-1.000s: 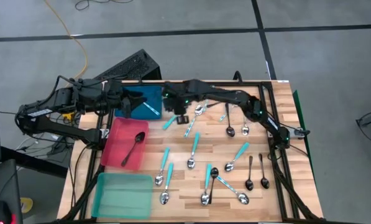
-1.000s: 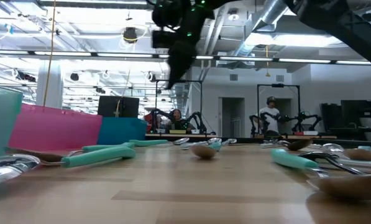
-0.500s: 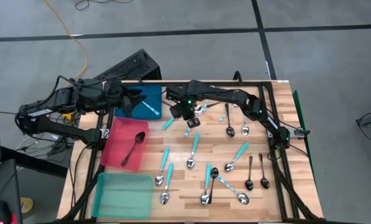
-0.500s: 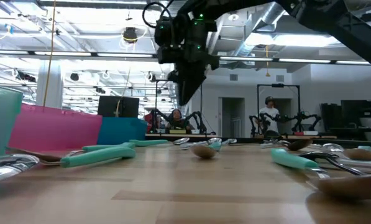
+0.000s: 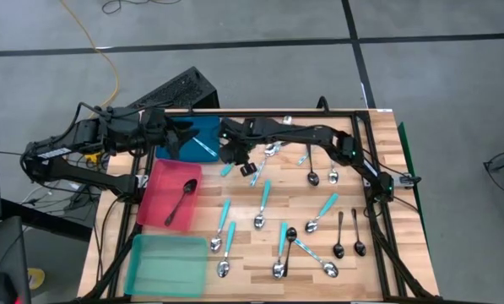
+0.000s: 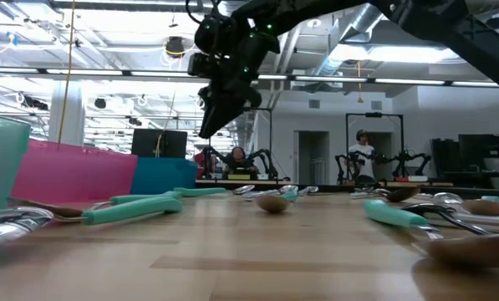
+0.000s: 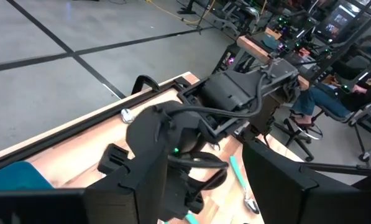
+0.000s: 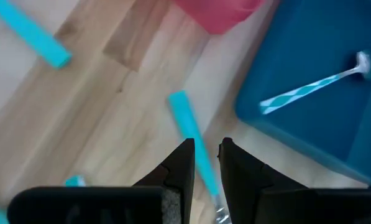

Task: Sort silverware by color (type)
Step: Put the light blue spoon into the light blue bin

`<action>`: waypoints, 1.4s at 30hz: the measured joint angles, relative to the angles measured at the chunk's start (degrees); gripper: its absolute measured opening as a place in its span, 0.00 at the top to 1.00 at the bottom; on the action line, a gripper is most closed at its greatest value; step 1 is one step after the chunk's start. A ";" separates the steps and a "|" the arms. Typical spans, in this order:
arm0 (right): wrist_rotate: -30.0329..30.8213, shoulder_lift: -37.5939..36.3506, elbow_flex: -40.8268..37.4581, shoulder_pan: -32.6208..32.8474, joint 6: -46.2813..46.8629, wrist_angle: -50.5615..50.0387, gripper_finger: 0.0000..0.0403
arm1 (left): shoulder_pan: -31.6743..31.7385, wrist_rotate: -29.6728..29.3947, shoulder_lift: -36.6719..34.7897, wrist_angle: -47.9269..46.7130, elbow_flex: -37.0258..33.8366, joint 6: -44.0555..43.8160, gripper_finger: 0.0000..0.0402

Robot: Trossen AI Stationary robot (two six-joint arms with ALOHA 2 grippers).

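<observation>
My right gripper (image 5: 235,156) (image 6: 208,125) hangs well above the table beside the blue tray's (image 5: 192,135) right edge. It slants down with its fingers a narrow gap apart (image 8: 205,146) and nothing between them. Below it a turquoise-handled spoon (image 5: 228,169) (image 8: 191,130) lies flat on the wood. The blue tray holds one turquoise-handled spoon (image 5: 203,148) (image 8: 309,87). The red tray (image 5: 154,207) holds a black spoon (image 5: 182,200). Several more spoons, turquoise-handled (image 5: 262,198), black (image 5: 338,236) and silver (image 5: 333,171), lie spread over the table. My left gripper (image 5: 174,139) (image 7: 194,180) waits open above the blue tray.
A teal tray (image 5: 167,263) sits at the near left corner, in front of the red one. A black frame (image 5: 378,194) runs along the table's right and far edges. People and other robot stations show in the room beyond the table.
My right gripper has sunk a little and rolled about its wrist. It swung first toward the table's right, then back toward the blue tray, and now hangs over the turquoise-handled spoon beside that tray. No spoon has moved.
</observation>
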 joint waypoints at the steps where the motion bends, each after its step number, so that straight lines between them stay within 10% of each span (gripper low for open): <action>1: -0.04 0.00 0.00 -0.26 0.20 0.78 0.76 | 0.00 0.00 0.00 0.00 0.00 -0.02 0.52; 20: -4.48 0.00 0.00 11.30 -2.45 2.06 0.47 | 0.01 0.00 0.02 -1.37 0.00 0.44 0.52; 42: -16.74 7.03 -0.14 16.72 -8.42 10.44 0.47 | 0.01 -0.01 0.05 -2.60 0.00 1.09 0.52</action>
